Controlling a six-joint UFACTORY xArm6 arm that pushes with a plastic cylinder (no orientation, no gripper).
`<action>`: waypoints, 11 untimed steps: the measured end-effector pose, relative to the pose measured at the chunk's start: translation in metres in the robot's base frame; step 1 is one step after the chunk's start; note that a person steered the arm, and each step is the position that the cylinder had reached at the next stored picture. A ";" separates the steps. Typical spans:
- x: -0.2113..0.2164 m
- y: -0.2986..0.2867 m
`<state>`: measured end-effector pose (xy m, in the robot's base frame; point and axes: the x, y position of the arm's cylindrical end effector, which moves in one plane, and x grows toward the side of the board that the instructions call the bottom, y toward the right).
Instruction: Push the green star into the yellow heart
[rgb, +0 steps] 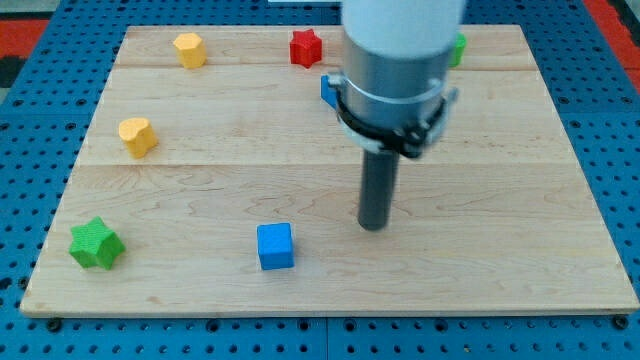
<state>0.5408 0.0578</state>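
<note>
my tip (374, 226) rests on bare board (480, 260) touching nothing, with open wood all around it, the blue cube (275, 246) nearest on the view's left. far off to its left, by the board's bottom-left corner and close to both edges, sits the green star (95, 244) (bright green, stubby points), and the yellow heart (138, 136) lies above it, well apart. toward the top edge are a yellow block (189, 49), a red star (306, 47), and blue (327, 89) and green (458, 49) pieces half hidden behind the arm.

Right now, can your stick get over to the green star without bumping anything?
Probably yes. My tip sits right of the blue cube; the green star is far left. Skirting the cube, the board between looks free.
</note>
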 end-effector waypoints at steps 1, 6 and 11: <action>0.030 0.005; 0.014 -0.291; -0.004 -0.331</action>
